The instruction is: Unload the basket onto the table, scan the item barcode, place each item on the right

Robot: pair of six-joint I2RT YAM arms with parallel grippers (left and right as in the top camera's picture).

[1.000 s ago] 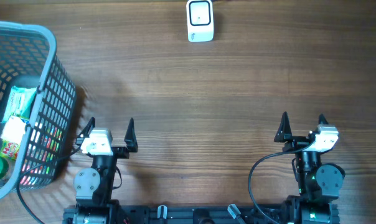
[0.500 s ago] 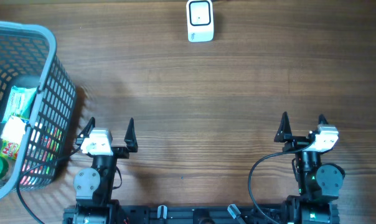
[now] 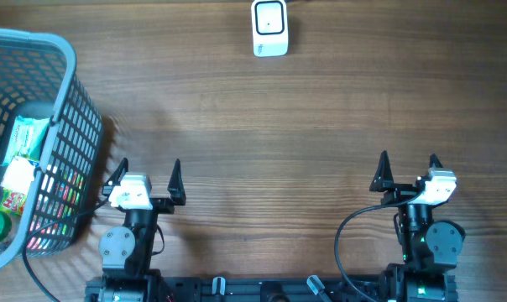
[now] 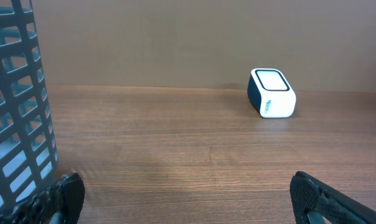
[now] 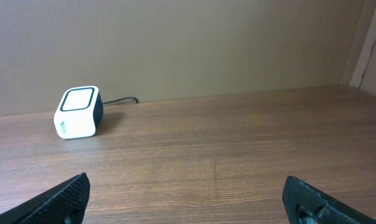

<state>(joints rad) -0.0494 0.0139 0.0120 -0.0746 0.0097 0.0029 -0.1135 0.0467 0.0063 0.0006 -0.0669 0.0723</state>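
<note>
A white and dark barcode scanner stands at the far middle of the wooden table; it also shows in the left wrist view and the right wrist view. Several packaged items lie inside a grey plastic basket at the left edge. My left gripper is open near the front left, right beside the basket, with nothing between its fingers. My right gripper is open near the front right, also holding nothing, its fingers wide apart over bare wood.
The basket wall rises close to the left gripper's left finger. A black cable runs from the scanner toward the back wall. A cable loop hangs by the right arm's base.
</note>
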